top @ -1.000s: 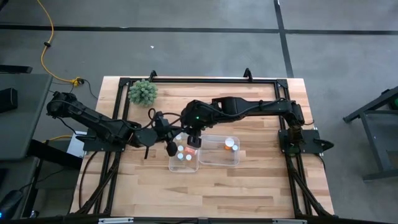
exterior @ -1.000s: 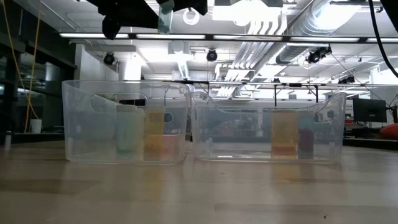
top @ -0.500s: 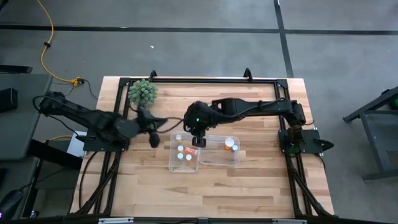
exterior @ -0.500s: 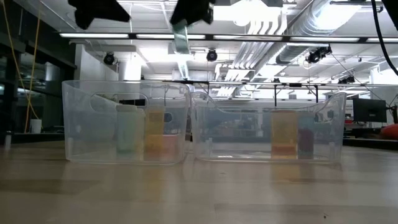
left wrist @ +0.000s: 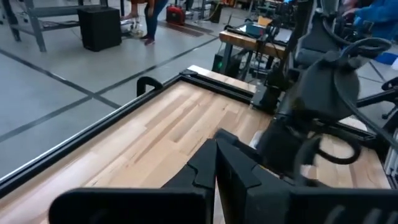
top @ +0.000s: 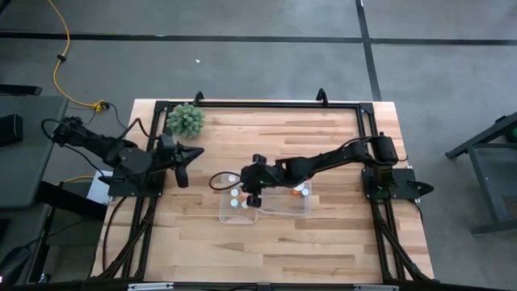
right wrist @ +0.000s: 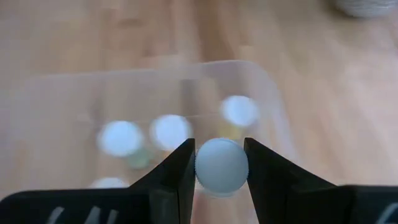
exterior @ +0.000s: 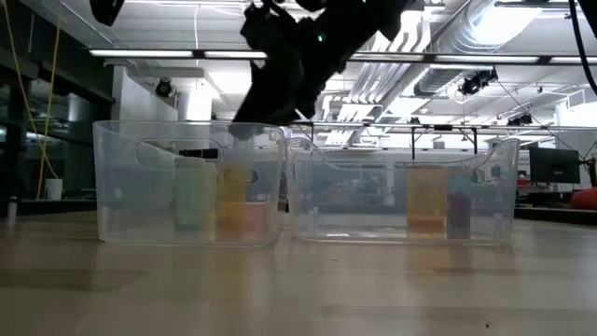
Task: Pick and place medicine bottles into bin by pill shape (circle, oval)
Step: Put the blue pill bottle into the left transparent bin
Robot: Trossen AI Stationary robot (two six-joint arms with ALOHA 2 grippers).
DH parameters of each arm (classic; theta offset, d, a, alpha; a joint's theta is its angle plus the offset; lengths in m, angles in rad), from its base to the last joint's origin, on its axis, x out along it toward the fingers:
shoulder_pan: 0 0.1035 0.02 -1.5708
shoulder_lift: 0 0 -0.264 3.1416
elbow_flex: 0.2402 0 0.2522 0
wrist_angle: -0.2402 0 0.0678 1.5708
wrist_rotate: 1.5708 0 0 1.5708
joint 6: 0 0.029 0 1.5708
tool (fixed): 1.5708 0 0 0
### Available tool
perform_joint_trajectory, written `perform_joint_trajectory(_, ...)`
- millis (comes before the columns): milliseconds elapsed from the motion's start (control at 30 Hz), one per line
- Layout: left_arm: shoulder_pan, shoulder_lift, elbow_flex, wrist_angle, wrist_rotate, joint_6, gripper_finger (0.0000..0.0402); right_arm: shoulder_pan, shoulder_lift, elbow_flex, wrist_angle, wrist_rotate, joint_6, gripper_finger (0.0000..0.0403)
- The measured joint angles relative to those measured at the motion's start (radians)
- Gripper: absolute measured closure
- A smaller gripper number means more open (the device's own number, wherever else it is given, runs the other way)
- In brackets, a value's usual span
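My right gripper (top: 252,183) is above the left clear bin (top: 224,212), shut on a white-capped medicine bottle (right wrist: 221,164). In the low view it (exterior: 254,119) is at the level of that bin's rim. Four white-capped bottles (top: 234,195) stand in the left bin. Two more, one orange (top: 298,187), stand in the right clear bin (top: 284,208). My left gripper (top: 181,158) is shut and empty, off to the left of the bins near the table's left side. My right gripper pinches the bottle by its round white cap (right wrist: 221,177), one finger (right wrist: 180,163) on each side. The fingers come from above, pointing down. The bottle is lifted clear over the left bin; its body is hidden under the cap.
A fuzzy green plant ball (top: 185,120) sits at the table's far left corner. The two clear bins stand side by side in the table's middle. Bare wood lies in front of the bins toward the near edge and along the far side.
My left gripper has drawn back from the left bin toward the table's left edge. My right gripper has come down with the bottle from high above the bins to the left bin's rim.
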Motion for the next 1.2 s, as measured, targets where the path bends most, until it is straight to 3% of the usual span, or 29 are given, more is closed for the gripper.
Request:
perform_joint_trajectory(100, -0.007, 0.012, 0.000, -0.002, -0.008, 0.001, 0.0401, 0.001, -0.001, -0.036, 0.035, 0.059, -0.030, 0.0297)
perform_joint_trajectory(467, -0.007, 0.025, -0.001, -0.001, -0.013, 0.001, 0.0401, -0.008, -0.001, -0.144, 0.185, 0.073, 0.009, 0.0297)
perform_joint_trajectory(1200, -0.007, 0.026, 0.000, 0.002, -0.009, -0.002, 0.0401, -0.021, 0.038, -0.153, 0.191, 0.026, 0.049, 0.0286)
